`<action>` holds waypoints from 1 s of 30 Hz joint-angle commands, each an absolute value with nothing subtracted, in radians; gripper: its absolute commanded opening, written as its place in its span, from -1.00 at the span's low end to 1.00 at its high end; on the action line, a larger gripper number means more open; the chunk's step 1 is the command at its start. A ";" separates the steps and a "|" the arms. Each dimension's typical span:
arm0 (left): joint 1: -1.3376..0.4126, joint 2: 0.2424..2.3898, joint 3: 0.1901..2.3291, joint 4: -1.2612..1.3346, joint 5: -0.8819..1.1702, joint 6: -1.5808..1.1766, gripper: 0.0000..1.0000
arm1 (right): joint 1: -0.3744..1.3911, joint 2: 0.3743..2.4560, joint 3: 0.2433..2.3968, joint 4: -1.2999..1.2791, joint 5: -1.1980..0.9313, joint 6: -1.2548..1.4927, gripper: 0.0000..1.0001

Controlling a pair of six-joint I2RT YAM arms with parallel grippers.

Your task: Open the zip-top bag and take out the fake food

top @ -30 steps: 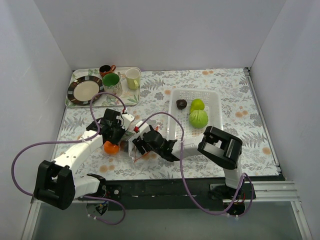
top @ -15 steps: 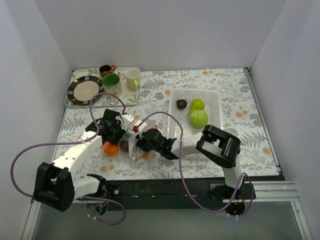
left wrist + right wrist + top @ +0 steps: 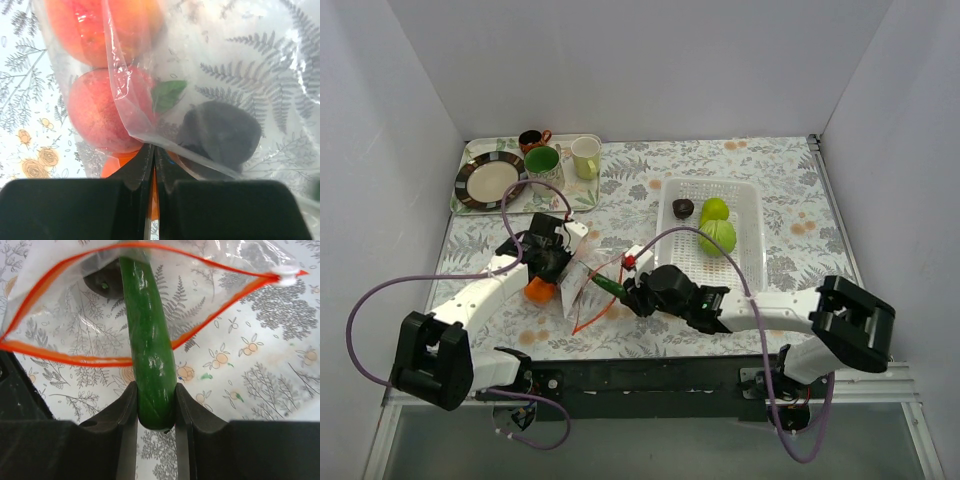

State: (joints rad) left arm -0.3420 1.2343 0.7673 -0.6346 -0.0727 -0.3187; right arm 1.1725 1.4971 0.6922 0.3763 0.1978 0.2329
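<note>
The right tool (image 3: pixel 156 407), clamped on the green pod (image 3: pixel 147 340), has drawn back rightward — the pod is now half clear of the zip-top bag (image 3: pixel 577 283) mouth, near-left on the surface (image 3: pixel 800 230). Beyond, the left tool (image 3: pixel 152 160) pinches the bag wall; peach (image 3: pixel 95 117) and dark piece (image 3: pixel 220 132) remain inside.

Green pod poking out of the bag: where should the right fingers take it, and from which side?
Take the green pod at the free end that sticks out past the zip-top bag's orange mouth. Pinch across its narrow width, coming in from the mouth side along its length. It is long and slim, so that line should draw it straight out. The right gripper holds it this way.
</note>
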 commanded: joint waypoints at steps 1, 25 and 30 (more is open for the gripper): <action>-0.333 1.249 0.839 -0.611 -0.097 -0.345 -1.00 | 1.177 1.350 0.672 0.188 0.271 0.271 -0.97; -0.328 1.255 0.874 -0.620 -0.041 -0.388 -1.00 | 1.077 0.832 0.894 -0.664 0.310 0.426 -0.97; -0.328 1.246 0.907 -0.649 -0.025 -0.408 -1.00 | 1.063 0.787 0.928 -0.678 0.662 0.453 -0.97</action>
State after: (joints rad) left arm -0.3347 1.2716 0.8780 -0.6281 -0.0502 -0.3836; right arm 1.0782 0.8120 0.8833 -0.6498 0.3561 0.4152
